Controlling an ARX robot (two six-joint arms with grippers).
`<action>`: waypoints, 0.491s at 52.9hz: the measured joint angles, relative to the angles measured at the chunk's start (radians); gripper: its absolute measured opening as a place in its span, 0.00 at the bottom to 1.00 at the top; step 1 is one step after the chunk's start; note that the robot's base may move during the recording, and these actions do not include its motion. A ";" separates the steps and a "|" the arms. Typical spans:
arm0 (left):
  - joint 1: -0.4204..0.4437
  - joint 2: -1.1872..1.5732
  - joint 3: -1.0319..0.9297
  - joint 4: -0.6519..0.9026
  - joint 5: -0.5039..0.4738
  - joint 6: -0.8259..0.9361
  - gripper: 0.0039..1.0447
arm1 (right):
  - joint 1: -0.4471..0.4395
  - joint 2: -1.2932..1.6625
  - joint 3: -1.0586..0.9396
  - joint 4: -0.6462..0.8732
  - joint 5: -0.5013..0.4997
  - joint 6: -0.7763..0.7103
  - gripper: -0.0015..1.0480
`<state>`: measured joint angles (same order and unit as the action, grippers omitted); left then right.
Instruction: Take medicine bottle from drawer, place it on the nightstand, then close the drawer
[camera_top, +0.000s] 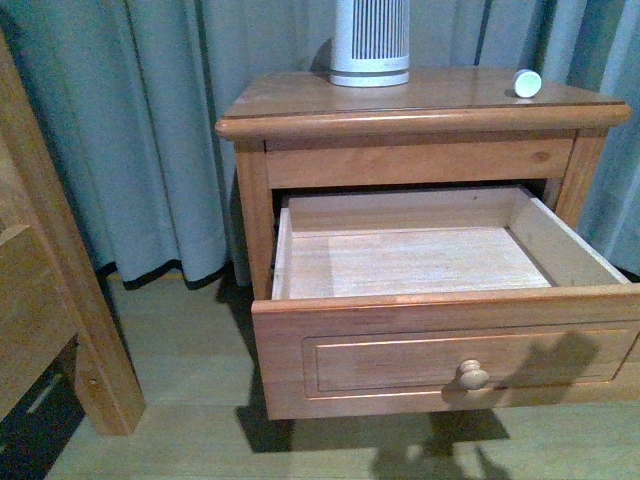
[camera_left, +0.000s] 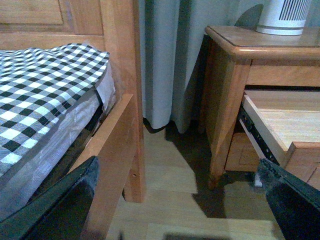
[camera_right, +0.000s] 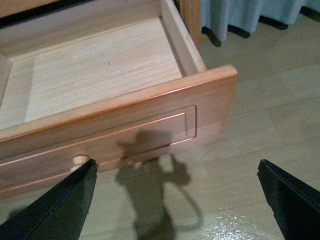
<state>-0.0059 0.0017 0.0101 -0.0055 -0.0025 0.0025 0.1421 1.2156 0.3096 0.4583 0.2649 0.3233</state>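
the medicine bottle (camera_top: 527, 83) is set on the nightstand (camera_top: 300, 100), right of a ribbed device (camera_top: 370, 45); the drawer (camera_top: 350, 322) is seen open; left gripper (camera_left: 177, 167) and right gripper (camera_right: 176, 165) are spread wide.

Open drawer (camera_right: 150, 107) — pale wood inside

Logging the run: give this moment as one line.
medicine bottle: on nightstand | drawer: open, looks empty | left gripper: open | right gripper: open

— The table (camera_top: 450, 95) and drawer (camera_top: 400, 320)?
— Orange-brown wood, and the drawer is pale inside.
— The medicine bottle (camera_top: 527, 83)?
— White, like the ribbed cylinder (camera_top: 369, 40) with its dark slots.
— The bedcover (camera_left: 45, 85)?
— Black-and-white check; the curtains (camera_top: 150, 130) are grey-blue.
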 joint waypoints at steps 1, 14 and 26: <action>0.000 0.000 0.000 0.000 0.000 0.000 0.94 | 0.000 0.031 -0.002 0.032 -0.005 0.003 0.93; 0.000 0.000 0.000 0.000 0.000 0.000 0.94 | 0.021 0.406 0.067 0.320 -0.031 -0.002 0.93; 0.000 0.000 0.000 0.000 0.000 0.000 0.94 | 0.040 0.629 0.211 0.401 -0.037 -0.025 0.93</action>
<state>-0.0063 0.0017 0.0101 -0.0055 -0.0025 0.0021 0.1822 1.8450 0.5201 0.8589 0.2283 0.2985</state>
